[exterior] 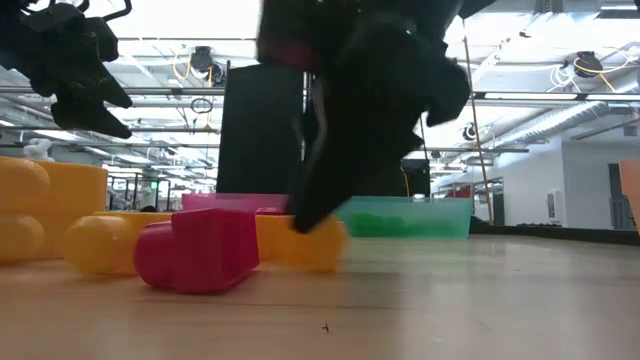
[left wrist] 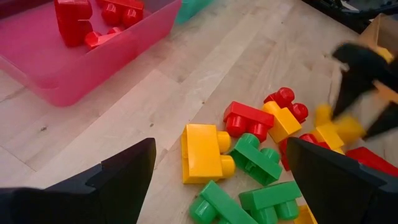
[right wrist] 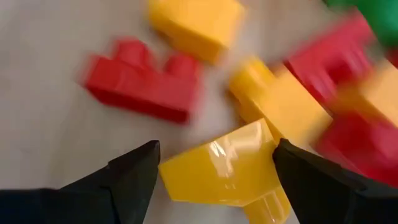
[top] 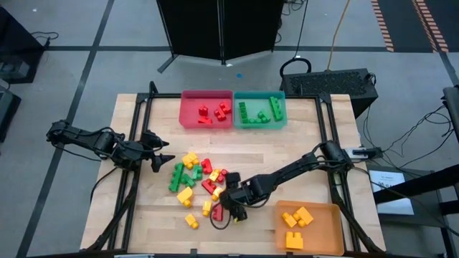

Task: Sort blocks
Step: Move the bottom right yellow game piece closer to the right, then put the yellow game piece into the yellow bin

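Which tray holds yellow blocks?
The orange tray at the table's near right corner; the red tray holds red blocks, the teal tray green ones.

No readable text, labels, brands, numbers or signs appeared on the blocks, trays, arms or anything else in view.

You have the blocks [top: 195, 178] mostly heaped loose at the middle of the table: red, green and yellow studded bricks lying at mixed angles, several touching. Two yellow ones sit apart toward the near edge. Red bricks lie in the red tray at the far edge, green in the teal tray beside it, yellow in the orange tray at the near right corner.
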### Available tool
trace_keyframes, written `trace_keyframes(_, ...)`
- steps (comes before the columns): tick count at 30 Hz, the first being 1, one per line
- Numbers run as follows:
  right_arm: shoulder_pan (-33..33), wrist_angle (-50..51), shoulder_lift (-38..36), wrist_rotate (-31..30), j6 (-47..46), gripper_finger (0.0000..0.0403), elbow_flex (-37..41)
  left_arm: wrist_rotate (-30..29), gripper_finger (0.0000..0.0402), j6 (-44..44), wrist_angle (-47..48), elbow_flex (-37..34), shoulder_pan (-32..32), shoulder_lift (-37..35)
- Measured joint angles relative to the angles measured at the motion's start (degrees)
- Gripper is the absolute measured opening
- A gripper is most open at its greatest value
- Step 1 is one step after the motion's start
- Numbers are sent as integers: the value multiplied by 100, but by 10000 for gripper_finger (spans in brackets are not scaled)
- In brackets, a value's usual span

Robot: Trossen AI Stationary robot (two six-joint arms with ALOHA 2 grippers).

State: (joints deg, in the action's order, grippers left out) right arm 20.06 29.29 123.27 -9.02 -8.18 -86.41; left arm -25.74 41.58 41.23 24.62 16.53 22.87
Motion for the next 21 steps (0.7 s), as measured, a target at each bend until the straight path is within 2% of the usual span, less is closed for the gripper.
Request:
trace_keyframes(9, -143, 2612, -207, -251, -1862, 306, 29, 0, 361, -2, 0, 0, 0, -2)
trace_keyframes(14, -166, 3253, -546, -151, -3015, 306, 82, 0, 361, 0, 1, 0, -1, 0)
trace_keyframes(17, -213, 3571, -894, -96, -3989, 306, 79, 0, 361, -2, 0, 0, -2, 0)
trace_keyframes(21, -315, 4092, -1424, -187, -5879, 306, 70, 0, 361, 0, 0, 2, -2, -2)
